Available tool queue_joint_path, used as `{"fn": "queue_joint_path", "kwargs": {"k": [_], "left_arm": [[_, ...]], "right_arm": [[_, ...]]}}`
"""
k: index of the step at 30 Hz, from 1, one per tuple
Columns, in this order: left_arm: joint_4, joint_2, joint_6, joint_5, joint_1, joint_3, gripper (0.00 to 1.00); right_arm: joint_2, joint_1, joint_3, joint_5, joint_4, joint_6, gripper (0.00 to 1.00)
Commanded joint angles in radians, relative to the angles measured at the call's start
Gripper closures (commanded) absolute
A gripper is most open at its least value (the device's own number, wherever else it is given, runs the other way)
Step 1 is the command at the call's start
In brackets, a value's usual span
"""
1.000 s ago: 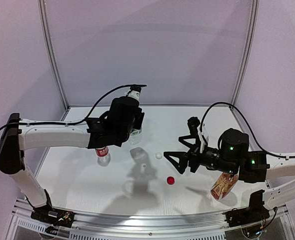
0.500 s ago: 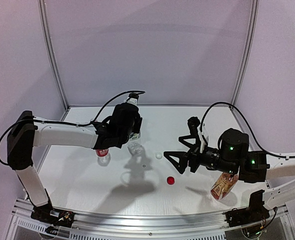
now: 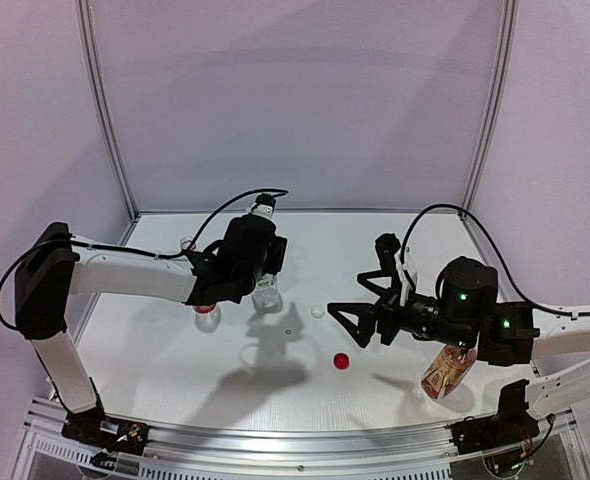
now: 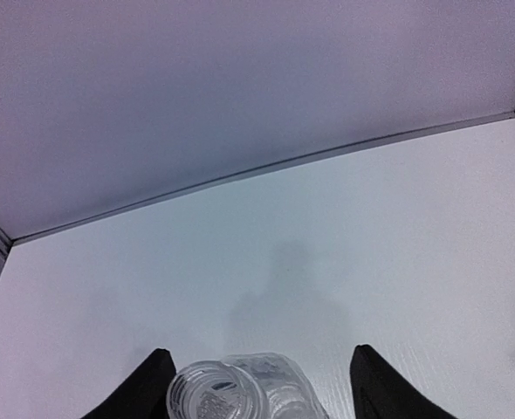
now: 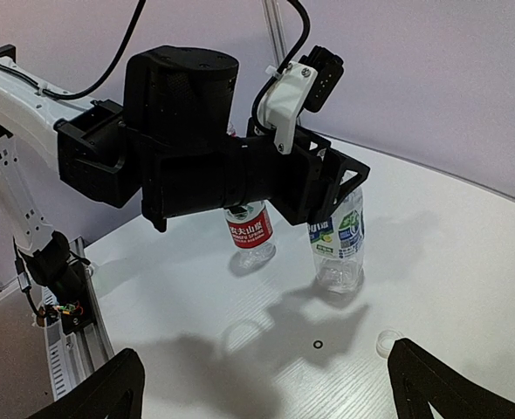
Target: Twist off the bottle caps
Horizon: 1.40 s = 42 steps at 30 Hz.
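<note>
Red cap (image 3: 342, 361) and white cap (image 3: 318, 311) lie loose on the table (image 3: 175, 350), the green-labelled bottle (image 4: 240, 397) stands open-mouthed between the parted jaws of the left gripper (image 4: 262, 358), the right gripper (image 5: 266, 384) gapes wide and empty, so at least 2 of 3 look done, the amber bottle (image 3: 447, 370) having its top hidden.
</note>
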Motion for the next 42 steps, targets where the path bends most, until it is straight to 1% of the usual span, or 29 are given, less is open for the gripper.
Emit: {"fn": "queue_joint_path", "kwargs": {"k": [1,5,8,9,15,18,19,21,23,24,30,32,34,36,37,40,42], "left_arm": [[0.031,0.017,-0.009,0.01,-0.001,-0.027,0.27],[0.032,-0.004,0.002,0.005,-0.011,-0.036,0.15],[0.022,-0.024,0.033,-0.013,-0.029,-0.024,0.03],[0.01,-0.037,0.039,-0.022,-0.035,-0.018,0.02],[-0.028,-0.133,0.086,-0.078,-0.081,-0.012,0.01],[-0.077,-0.204,0.099,-0.107,-0.121,-0.012,0.01],[-0.112,-0.237,0.092,-0.108,-0.133,-0.01,0.01],[-0.236,-0.285,0.051,-0.11,-0.162,0.002,0.01],[-0.356,-0.333,-0.008,-0.112,-0.191,0.007,0.01],[-0.429,-0.355,-0.064,-0.112,-0.206,0.012,0.01],[-0.734,-0.485,-0.277,-0.181,-0.315,-0.03,0.01],[-0.802,-0.532,-0.337,-0.204,-0.356,-0.065,0.01],[-0.808,-0.597,-0.361,-0.21,-0.391,-0.115,0.01],[-0.79,-0.654,-0.371,-0.184,-0.411,-0.165,0.01],[-0.774,-0.673,-0.364,-0.162,-0.419,-0.185,0.01],[-0.718,-0.73,-0.322,-0.106,-0.438,-0.232,0.01],[-0.696,-0.748,-0.3,-0.089,-0.438,-0.231,0.01]], "right_arm": [[-0.013,-0.001,0.007,0.011,-0.014,0.007,0.01],[-0.008,-0.001,0.007,0.01,-0.014,0.006,0.01],[-0.007,-0.001,0.007,0.013,-0.014,0.006,0.01],[-0.007,-0.001,0.007,0.012,-0.014,0.005,0.01],[-0.009,-0.001,0.008,0.013,-0.016,0.006,0.01],[-0.009,-0.001,0.012,0.014,-0.022,0.009,0.01],[-0.007,-0.001,0.014,0.014,-0.024,0.009,0.01],[-0.001,-0.001,0.021,0.017,-0.035,0.017,0.01],[0.008,-0.001,0.037,0.029,-0.057,0.032,0.01],[0.014,0.0,0.048,0.037,-0.078,0.048,0.01],[0.037,-0.001,0.158,0.038,-0.267,0.202,0.01],[0.039,-0.001,0.207,0.04,-0.386,0.265,0.01],[0.033,-0.001,0.251,0.063,-0.501,0.329,0.01],[-0.003,-0.001,0.26,0.105,-0.593,0.397,0.01],[-0.026,-0.001,0.259,0.129,-0.641,0.427,0.01],[-0.102,-0.001,0.283,0.233,-0.851,0.532,0.01],[-0.156,-0.001,0.297,0.276,-0.997,0.619,0.01]]}}
